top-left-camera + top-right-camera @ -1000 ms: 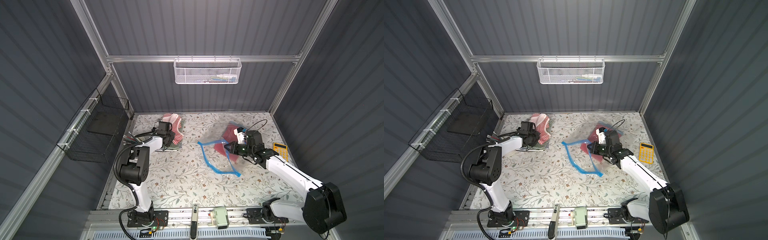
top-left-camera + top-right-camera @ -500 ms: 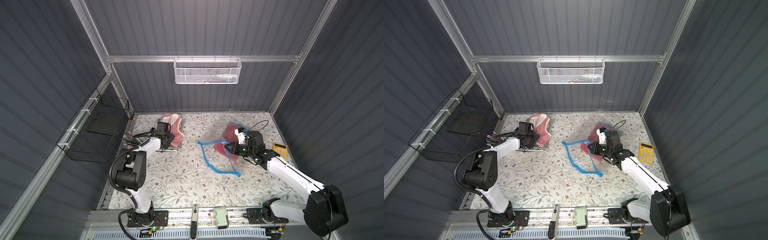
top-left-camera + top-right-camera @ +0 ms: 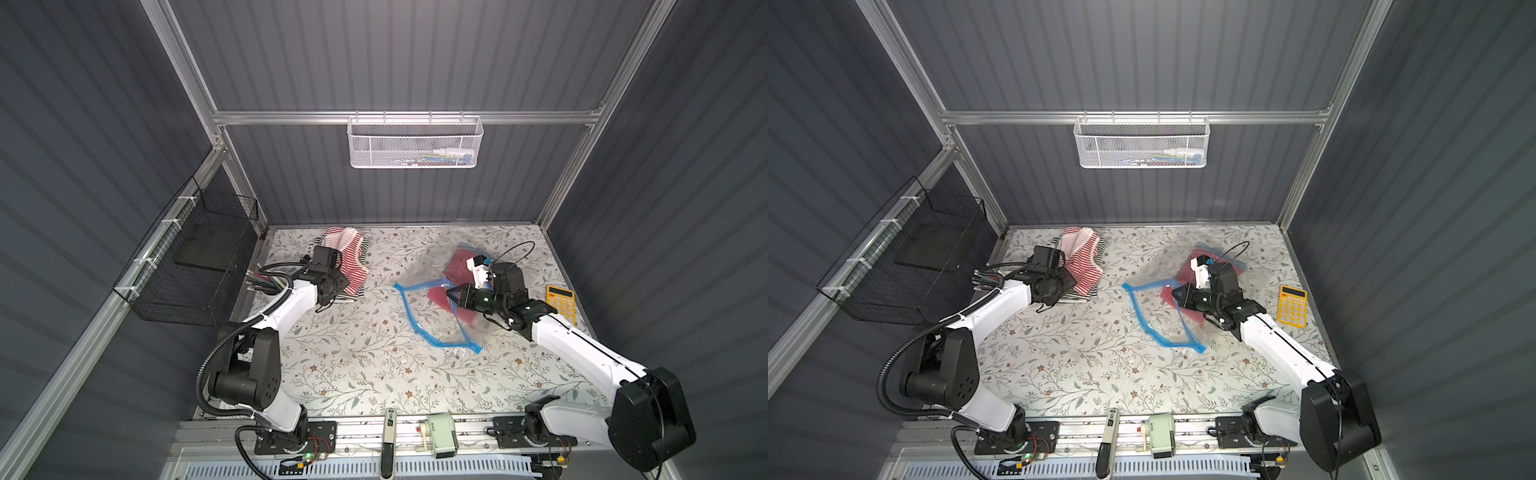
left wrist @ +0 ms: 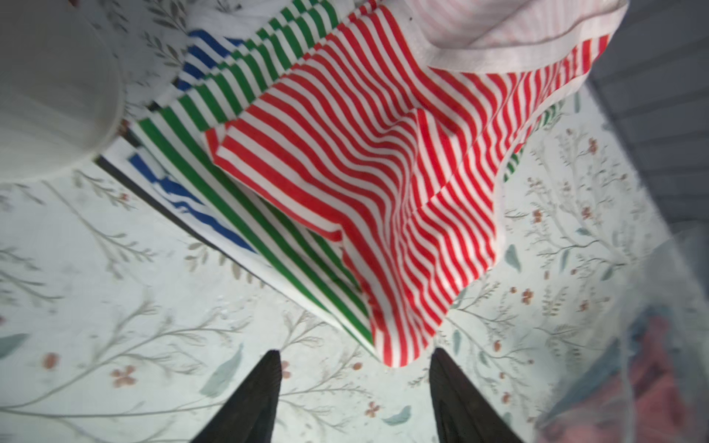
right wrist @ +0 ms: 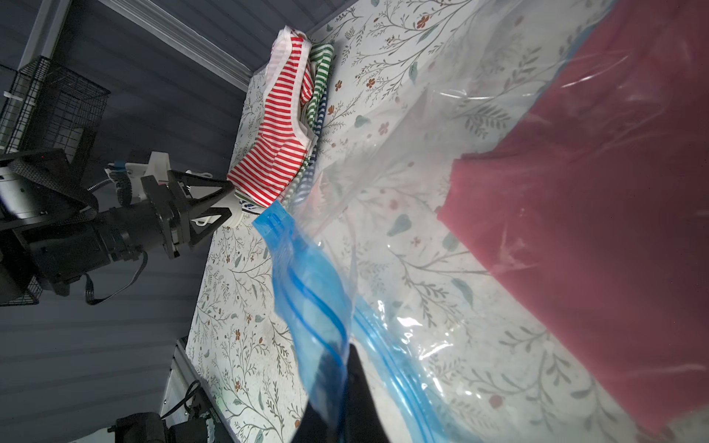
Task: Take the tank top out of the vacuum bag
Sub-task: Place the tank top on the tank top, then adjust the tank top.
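Your left gripper (image 4: 355, 354) has spread, leaving the red-striped tank top (image 4: 364, 172) out on the pile (image 4: 245, 199); your right gripper (image 3: 456, 296) pinches the vacuum bag (image 5: 441, 214).

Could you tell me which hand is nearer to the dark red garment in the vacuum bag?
Right. The right hand grips the vacuum bag by its blue strip beside the dark red garment; the left hand is open by the striped tops, well away.
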Robot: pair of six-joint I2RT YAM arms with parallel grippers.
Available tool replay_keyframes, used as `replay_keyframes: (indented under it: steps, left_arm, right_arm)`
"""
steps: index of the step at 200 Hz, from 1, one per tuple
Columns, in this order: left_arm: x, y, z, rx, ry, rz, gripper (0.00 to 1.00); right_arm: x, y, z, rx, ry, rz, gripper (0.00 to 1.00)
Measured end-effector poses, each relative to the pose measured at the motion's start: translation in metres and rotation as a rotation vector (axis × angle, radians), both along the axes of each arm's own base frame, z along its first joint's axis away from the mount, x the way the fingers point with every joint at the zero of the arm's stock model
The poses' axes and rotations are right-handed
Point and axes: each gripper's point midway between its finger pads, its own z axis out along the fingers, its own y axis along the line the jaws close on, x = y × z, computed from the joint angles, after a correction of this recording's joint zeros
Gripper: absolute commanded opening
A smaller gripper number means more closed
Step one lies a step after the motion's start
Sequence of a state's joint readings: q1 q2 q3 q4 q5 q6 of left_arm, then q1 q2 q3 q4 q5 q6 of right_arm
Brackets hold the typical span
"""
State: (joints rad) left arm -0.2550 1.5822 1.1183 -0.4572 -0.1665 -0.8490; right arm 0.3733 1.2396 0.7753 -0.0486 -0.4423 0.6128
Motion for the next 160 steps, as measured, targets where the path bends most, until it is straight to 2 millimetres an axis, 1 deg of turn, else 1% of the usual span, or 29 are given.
replay_keyframes:
  steps: [7, 21, 27, 43, 52, 60, 73, 89, 103, 127, 140, 160]
  left_arm:
    - [0.001, 0.004, 0.005, 0.041, 0.003, -0.016, 0.67]
    - [0.011, 0.011, 0.02, 0.123, -0.004, -0.051, 0.69]
    - [0.018, 0.012, 0.028, 0.157, -0.008, -0.065, 0.69]
    - [0.046, 0.017, 0.049, 0.225, -0.043, -0.087, 0.69]
    - [0.058, 0.02, 0.055, 0.244, -0.057, -0.089, 0.69]
    - [0.064, 0.022, 0.055, 0.252, -0.058, -0.091, 0.69]
    - [0.069, 0.031, 0.049, 0.263, -0.039, -0.081, 0.7]
    - [0.075, 0.043, 0.034, 0.278, 0.008, -0.065, 0.7]
    - [0.085, 0.051, 0.02, 0.301, 0.05, -0.052, 0.7]
    - [0.099, 0.062, 0.0, 0.336, 0.104, -0.04, 0.63]
    - [0.1, 0.063, -0.011, 0.342, 0.13, -0.042, 0.61]
    - [0.093, 0.065, -0.024, 0.345, 0.17, -0.047, 0.59]
  right_arm:
    - [0.0, 0.0, 0.0, 0.0, 0.001, 0.001, 0.0]
    - [-0.001, 0.001, 0.0, 0.001, 0.0, 0.004, 0.0]
    - [-0.001, 0.002, 0.0, 0.001, 0.0, 0.005, 0.0]
    - [-0.001, 0.002, 0.0, 0.001, 0.0, 0.006, 0.0]
    - [-0.001, 0.002, 0.0, 0.001, 0.0, 0.006, 0.0]
    - [-0.001, 0.002, 0.0, 0.0, 0.001, 0.005, 0.0]
    - [-0.002, 0.002, -0.001, 0.0, 0.003, 0.006, 0.0]
    - [-0.002, 0.002, -0.001, 0.001, 0.006, 0.005, 0.0]
    - [-0.002, 0.003, -0.001, 0.002, 0.007, 0.006, 0.0]
    - [-0.003, 0.004, -0.001, 0.003, 0.008, 0.007, 0.0]
    - [-0.003, 0.004, -0.002, 0.002, 0.009, 0.008, 0.0]
    - [-0.003, 0.004, -0.002, 0.002, 0.009, 0.008, 0.0]
